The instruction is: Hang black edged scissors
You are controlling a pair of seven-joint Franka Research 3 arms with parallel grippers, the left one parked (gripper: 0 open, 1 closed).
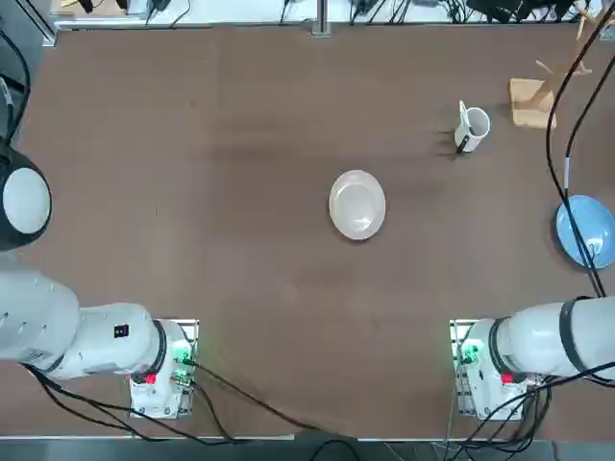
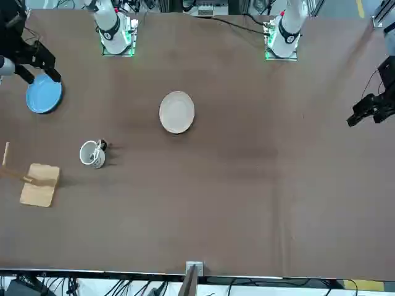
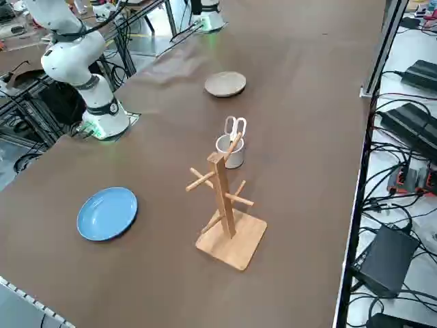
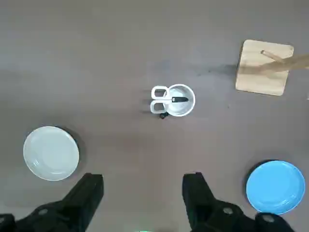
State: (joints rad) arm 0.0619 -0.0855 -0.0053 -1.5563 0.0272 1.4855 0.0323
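Scissors (image 4: pixel 163 100) standing in mug (image 4: pixel 180 100), looking light, stiff, slippery; likely best pinching handle loops. Gripper (image 4: pixel 143 193) hanging spread, empty, well apart.

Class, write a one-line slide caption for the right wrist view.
Open right gripper hovers high over the table, with the black edged scissors standing in a white mug near the wooden rack.

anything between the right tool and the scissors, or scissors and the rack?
Nothing visible. The right tool hangs open, high over bare table. The scissors stand in the mug, handles up, and the rack is just beside it.
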